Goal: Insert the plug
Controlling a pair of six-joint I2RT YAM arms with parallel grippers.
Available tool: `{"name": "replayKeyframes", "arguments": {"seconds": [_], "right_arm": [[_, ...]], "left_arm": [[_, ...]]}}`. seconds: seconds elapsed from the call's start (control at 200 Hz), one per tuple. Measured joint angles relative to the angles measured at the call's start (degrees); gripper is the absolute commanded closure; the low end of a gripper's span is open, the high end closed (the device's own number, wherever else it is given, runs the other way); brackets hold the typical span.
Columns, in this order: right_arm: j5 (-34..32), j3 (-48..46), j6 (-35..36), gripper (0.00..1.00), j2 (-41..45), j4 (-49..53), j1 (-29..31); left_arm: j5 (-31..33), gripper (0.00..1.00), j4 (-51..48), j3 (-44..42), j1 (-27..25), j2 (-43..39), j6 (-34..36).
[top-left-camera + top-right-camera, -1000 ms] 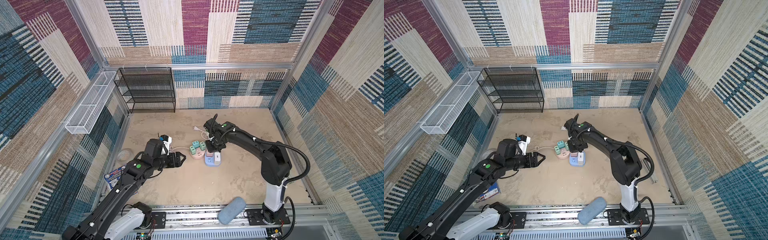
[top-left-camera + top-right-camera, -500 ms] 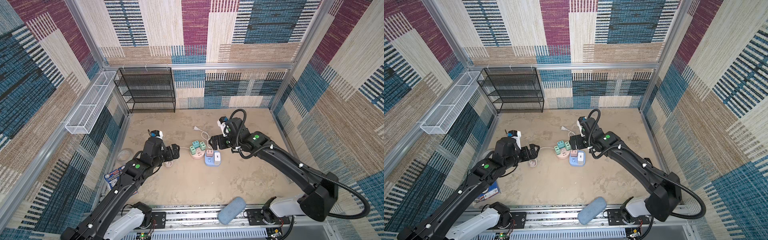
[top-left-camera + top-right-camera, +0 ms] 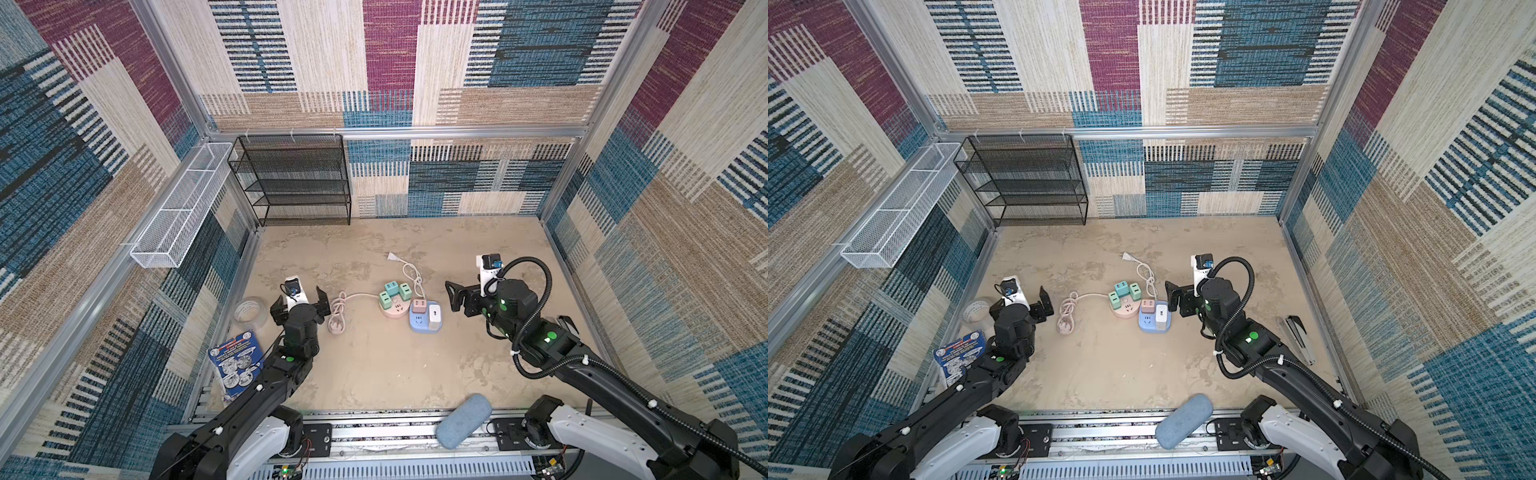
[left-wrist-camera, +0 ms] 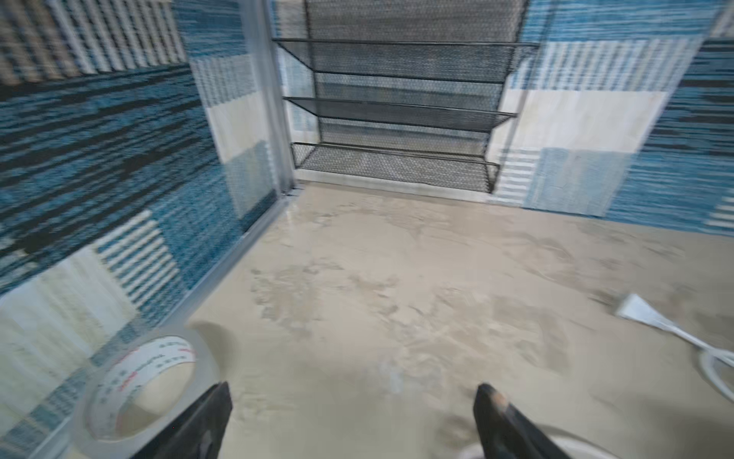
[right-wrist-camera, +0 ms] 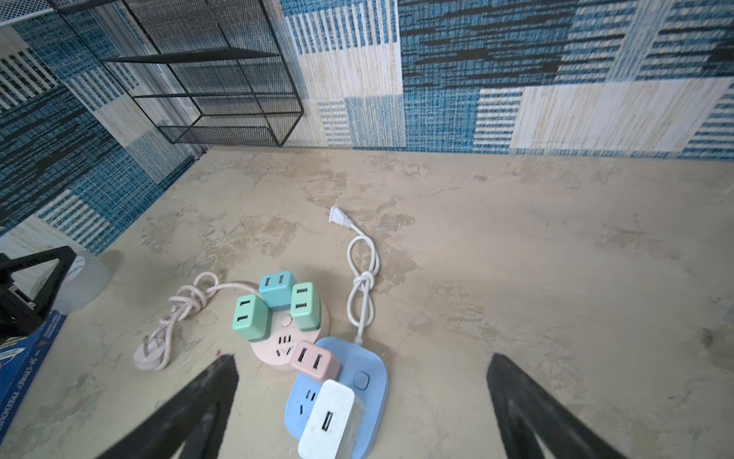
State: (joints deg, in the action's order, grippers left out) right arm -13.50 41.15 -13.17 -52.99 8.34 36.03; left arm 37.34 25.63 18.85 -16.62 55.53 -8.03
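Left pincer [image 4: 353, 388] by lettered tape roll [image 4: 155, 355]

Left hand [image 4: 352, 391] and right hand [image 5: 361, 361] opened and pulled back.

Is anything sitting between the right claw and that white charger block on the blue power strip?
Nothing visible does. The right gripper hangs open beside the blue power strip, and only bare floor lies between it and the white charger. The pink charger stands on the white charger's other side, out of the way.
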Motion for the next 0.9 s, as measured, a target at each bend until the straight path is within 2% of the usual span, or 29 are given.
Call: {"name": "replayKeyframes", "arguments": {"seconds": [0.1,0.24,0.285,0.411,0.471,0.521,0.616,0.656,0.706,0.801,0.896], "right_arm": [[-1.4,-0.9,0.9,0.0,-0.9,-0.7,0.0],[-3.3,-2.5,1.5,0.0,-1.0,-1.9,0.0],[-4.6,-3.6,2.3,0.0,-0.5,-3.2,0.0],[-10.9,-11.1,7.2,0.0,1.6,-12.4,-1.8],[-14.0,-15.9,9.5,0.0,1.9,-18.0,-5.2],[-15.6,-19.1,10.8,0.0,1.3,-22.6,-8.8],[-16.6,-22.8,12.0,0.0,-3.9,-32.7,-16.0],[-16.6,-24.1,12.3,0.0,-7.4,-37.0,-18.7],[-16.0,-25.8,13.1,0.0,-12.1,-42.6,-21.6],[-13.0,-28.3,13.3,0.0,-21.5,-52.5,-26.5],[-8.6,-28.2,14.8,0.0,-27.4,-61.4,-28.7]], "left_arm": [[1.6,0.0,4.9,-0.2,5.3,6.2,1.4],[0.4,0.0,13.9,-1.0,8.9,18.1,3.8],[-0.5,0.01,14.0,-1.2,9.9,20.0,3.9],[-7.9,0.01,23.4,-2.5,13.6,25.6,3.7],[-10.0,0.01,21.9,-2.6,14.3,25.2,3.7],[-12.5,0.0,24.6,-2.5,14.5,25.3,3.7],[-18.4,0.0,30.2,-2.5,14.6,30.5,5.3],[-20.2,0.0,28.3,-1.4,14.6,31.9,5.7],[-21.3,0.0,24.5,1.2,14.7,31.6,5.8],[-21.4,0.0,26.4,3.4,15.0,32.1,6.1],[-21.9,0.0,24.7,3.4,15.0,32.2,6.1]]}}
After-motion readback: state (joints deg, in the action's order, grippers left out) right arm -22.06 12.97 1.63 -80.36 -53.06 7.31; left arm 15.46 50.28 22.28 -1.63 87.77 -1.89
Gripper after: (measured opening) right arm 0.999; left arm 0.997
